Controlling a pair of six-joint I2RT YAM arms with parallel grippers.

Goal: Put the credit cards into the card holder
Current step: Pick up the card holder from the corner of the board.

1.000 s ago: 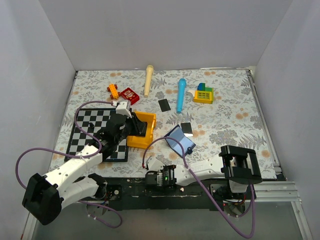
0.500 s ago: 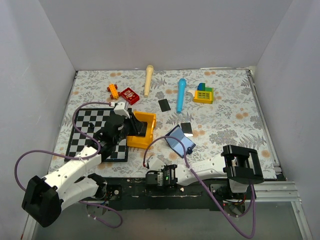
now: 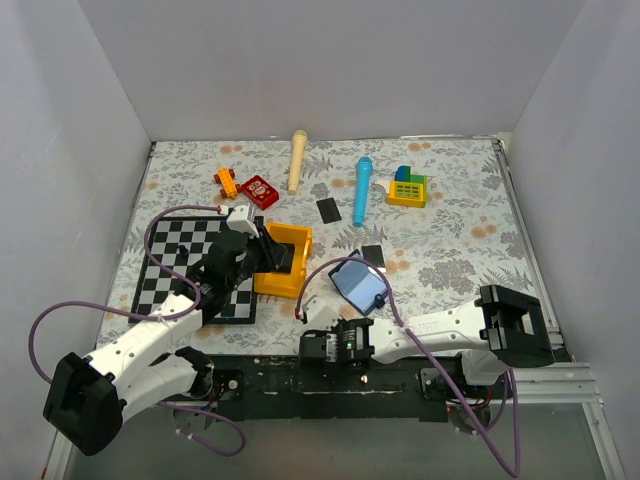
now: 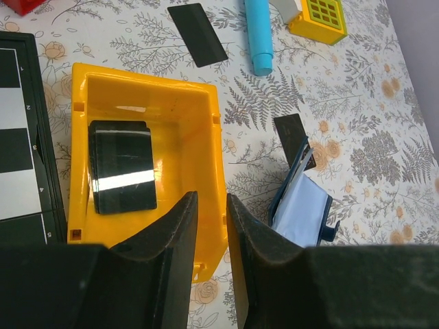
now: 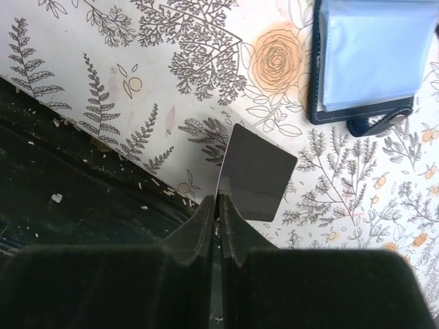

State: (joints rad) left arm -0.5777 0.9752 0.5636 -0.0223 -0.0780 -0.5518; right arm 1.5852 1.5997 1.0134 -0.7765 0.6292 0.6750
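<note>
The right gripper (image 5: 217,200) is pinching a dark card (image 5: 259,175) by its near left corner, the fingers clenched tight on it. The card is hanging over the near edge of the floral mat (image 5: 171,62), just where the mat is meeting the black strip (image 5: 82,205) at the table front. The wallet (image 5: 370,55) is lying open on the mat, far and right of the held card and apart from it, its pale blue pockets facing up and its strap pointing toward the near side. Bare mat is lying open between card and wallet.

The left gripper (image 4: 212,202) is hovering at the yellow bin (image 4: 185,110), one finger on either side of the bin's right wall with a narrow gap between them; I cannot tell whether they are clamping the wall. A black stack (image 4: 123,168) is resting on the bin floor against its left wall.

A second card (image 4: 293,133) is lying at the wallet's far edge, touching it or nearly so. A third card (image 4: 197,43) is lying farther off, left of the blue cylinder (image 4: 259,34). The checkerboard (image 4: 20,137) is carrying small edge marks and the red tile (image 3: 260,190) white ones, all too small to read.
</note>
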